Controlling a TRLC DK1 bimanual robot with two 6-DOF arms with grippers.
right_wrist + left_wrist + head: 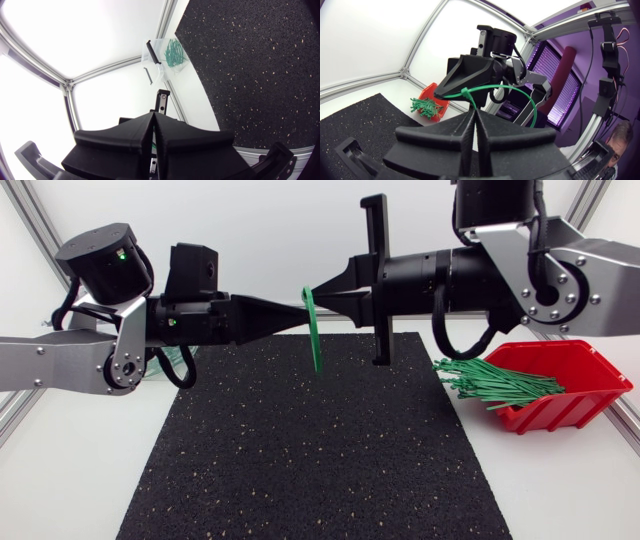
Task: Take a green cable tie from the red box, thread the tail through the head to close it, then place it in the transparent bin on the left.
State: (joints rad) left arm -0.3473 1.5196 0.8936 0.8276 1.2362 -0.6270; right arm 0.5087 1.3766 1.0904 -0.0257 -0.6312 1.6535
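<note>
the left end effector (300,315) and right end effector (318,293) both pinch the tie (314,340). it looks looped, so pull slow and straight, holding tight.

Black speckled mat (300,460), white table (60,480), even light

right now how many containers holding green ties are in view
2. The red box sits at the mat's right edge, spilling loose ties; the transparent bin sits beyond its left edge with more ties, mostly hidden behind the left arm from above.
</note>
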